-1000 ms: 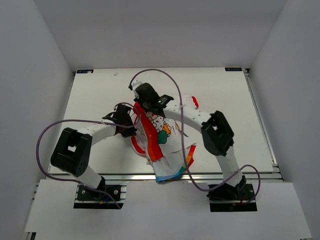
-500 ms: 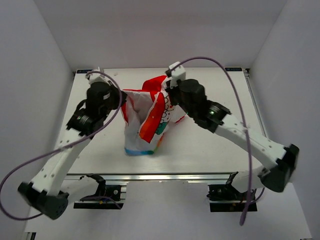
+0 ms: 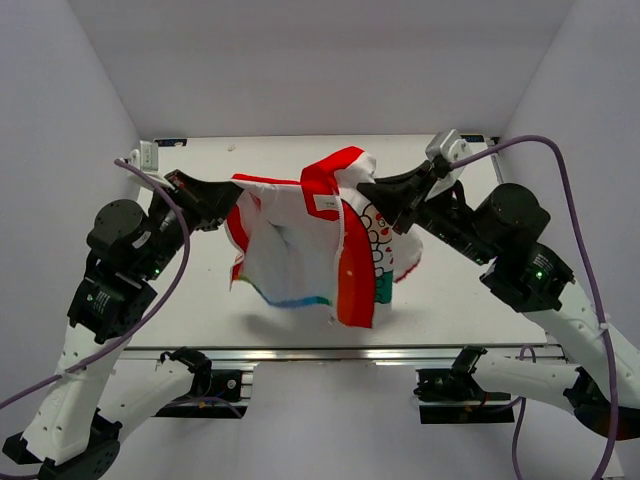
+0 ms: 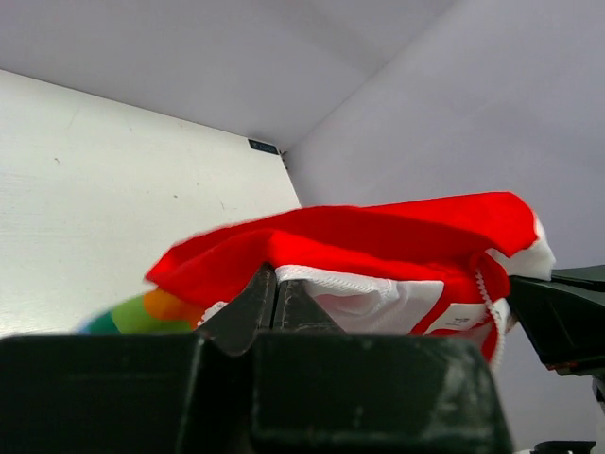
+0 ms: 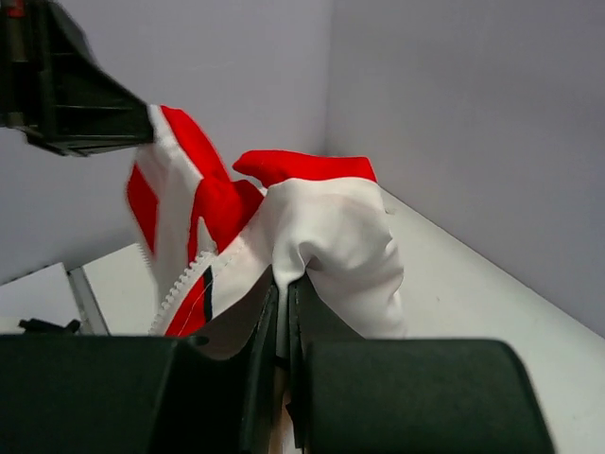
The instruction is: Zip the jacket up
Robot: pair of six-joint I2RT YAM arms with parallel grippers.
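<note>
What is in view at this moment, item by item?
table: one, white, inside a pale-walled enclosure.
jacket: one, white with red lining and rainbow hem, hanging spread out over the table.
rail: one, silver, along the table's near edge.
cables: two, purple, one looping off each arm.
left end effector: one, black, shut on the jacket's upper edge.
right end effector: one, black, shut on the jacket's opposite upper edge.
</note>
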